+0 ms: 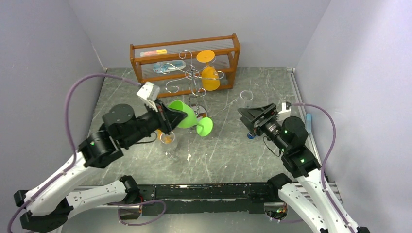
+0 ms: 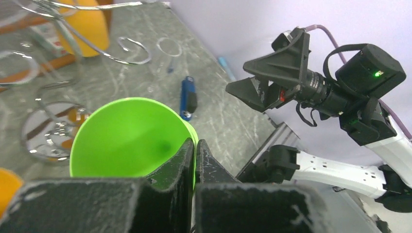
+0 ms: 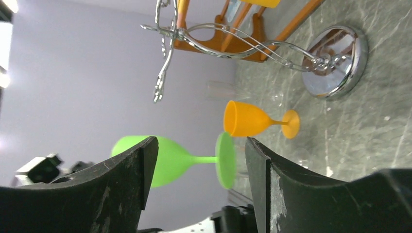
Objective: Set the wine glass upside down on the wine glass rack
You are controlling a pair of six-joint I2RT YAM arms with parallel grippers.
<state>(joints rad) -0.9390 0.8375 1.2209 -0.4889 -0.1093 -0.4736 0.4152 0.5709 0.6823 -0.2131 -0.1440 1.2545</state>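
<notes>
Clamping on the rim of the green wine glass (image 1: 188,116), the left pincer (image 1: 176,116) is holding it tilted just on the near side of the wine glass rack (image 1: 194,77), in front of the rack's round base. One finger (image 2: 177,167) is sitting inside the bowl and the other outside, pinching the wall between them. The bowl mouth is facing back toward the left arm. The foot is pointing away from the rack, toward the near right. The glass appears to be riding clear of the table (image 1: 233,155) and is not touching the rack's wires.

The right pincer (image 1: 252,116) is hovering to the right of the rack, well apart from it, fingers spread wide and gripping nothing. A blue item (image 1: 249,136) is lying on the table just beside it.

An orange glass (image 1: 166,137) is standing upright on the table, near-left of the rack, close under the left pincer.

The wooden shelf (image 1: 236,56) is standing directly behind the rack. Its upper tier is carrying a yellow-and-pink piece (image 1: 155,52), its lower tier a pale blue piece (image 1: 167,67). Orange glassware (image 1: 210,77) is showing at the shelf's right end through the rack's wires. I cannot tell whether it is sitting in the shelf or hanging from the rack.
</notes>
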